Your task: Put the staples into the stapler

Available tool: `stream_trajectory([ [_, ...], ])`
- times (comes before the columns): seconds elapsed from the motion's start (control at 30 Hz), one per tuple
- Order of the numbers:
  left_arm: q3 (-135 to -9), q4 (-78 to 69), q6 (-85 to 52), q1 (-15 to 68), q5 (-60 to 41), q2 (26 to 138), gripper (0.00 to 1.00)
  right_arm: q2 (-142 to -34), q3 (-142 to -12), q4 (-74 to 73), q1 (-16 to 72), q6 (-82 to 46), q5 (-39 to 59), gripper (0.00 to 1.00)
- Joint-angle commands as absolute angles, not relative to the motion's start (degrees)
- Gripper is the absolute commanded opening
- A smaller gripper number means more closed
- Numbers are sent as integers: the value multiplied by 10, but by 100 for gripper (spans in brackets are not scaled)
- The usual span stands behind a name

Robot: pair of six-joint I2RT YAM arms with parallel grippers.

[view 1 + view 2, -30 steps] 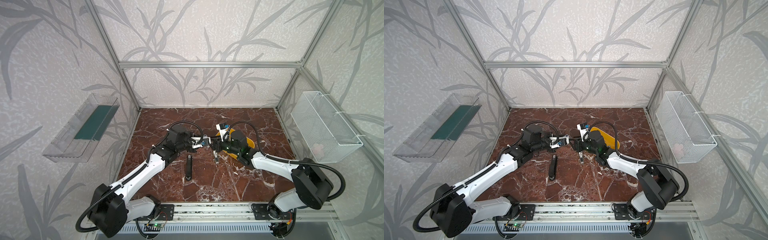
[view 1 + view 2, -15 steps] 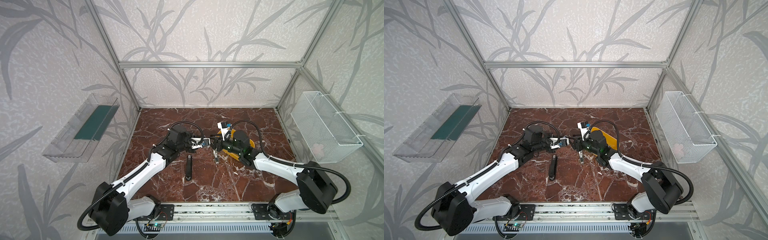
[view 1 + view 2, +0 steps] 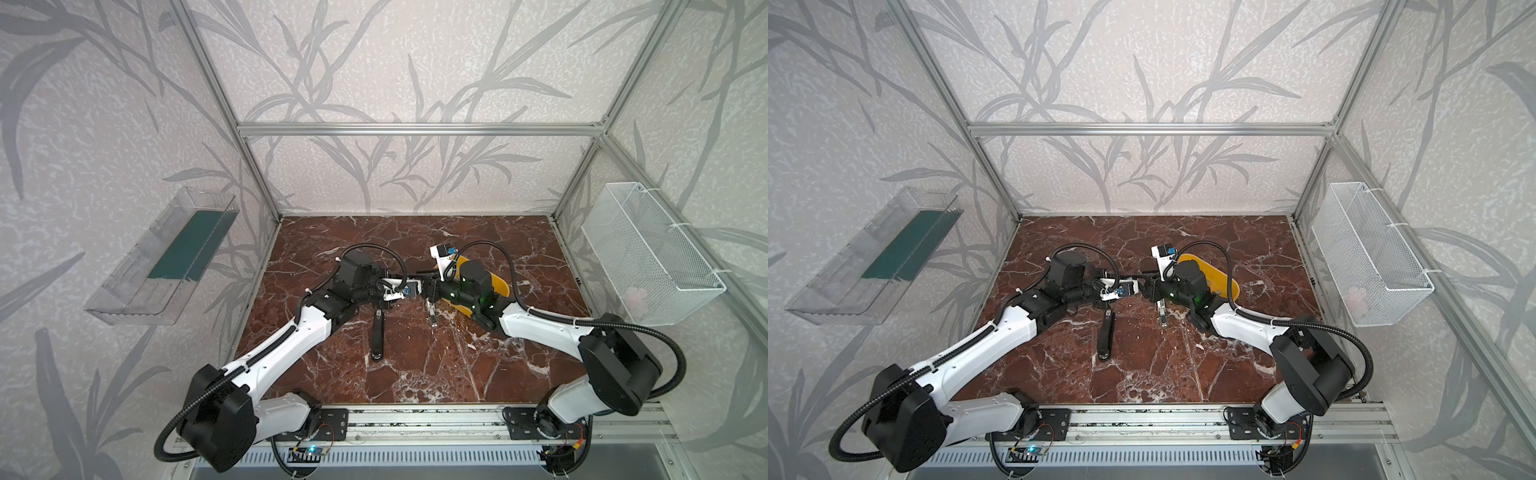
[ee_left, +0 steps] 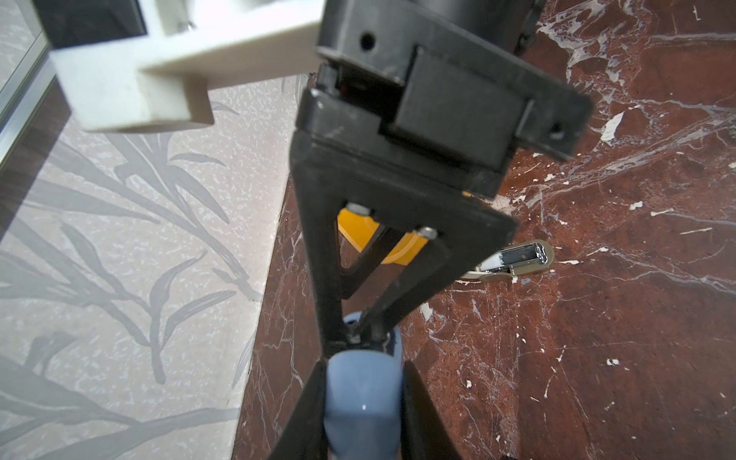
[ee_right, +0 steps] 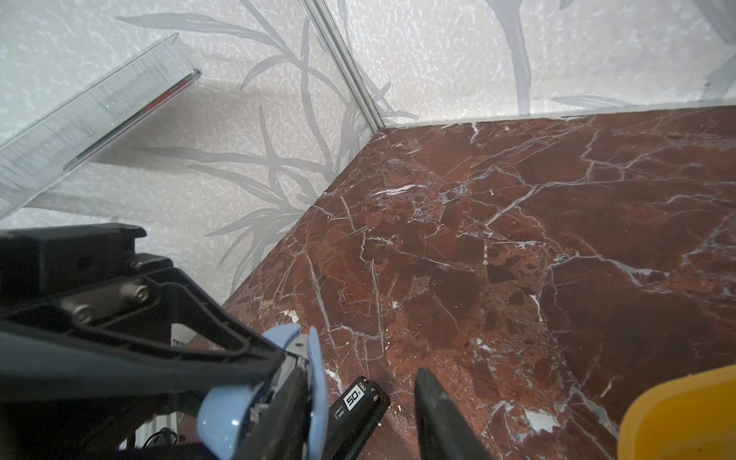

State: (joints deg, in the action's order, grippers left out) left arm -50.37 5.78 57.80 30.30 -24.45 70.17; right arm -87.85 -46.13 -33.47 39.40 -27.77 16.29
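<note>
- The blue stapler (image 4: 360, 406) is up off the table, near the middle, pinched tight in the left gripper (image 4: 362, 372).
- The staples are too small to make out.
- The right gripper (image 5: 362, 374) has its fingers apart, and one finger touches the blue stapler.
- A black stapler (image 3: 378, 334) lies flat on the red marble table (image 3: 457, 374).
- A silver stapler (image 4: 517, 257) lies near a yellow dish (image 3: 1221, 282).
</note>
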Motion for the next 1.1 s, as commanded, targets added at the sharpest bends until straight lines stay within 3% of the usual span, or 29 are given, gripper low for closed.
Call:
stream_trajectory([
  [0.0, -509, -4, 530, 305, -246, 674, 0, -894, -470, -335, 396, -283, 149, 43],
  [0.47, -510, -33, 453, 289, -372, 630, 0, -926, -467, -346, 398, -288, 112, 39],
  [0.83, -498, -64, 423, 243, -360, 619, 0, -908, -446, -353, 387, -286, 93, 43],
  [1.07, -495, -35, 464, 232, -362, 629, 0, -903, -385, -514, 321, -369, 226, 49],
])
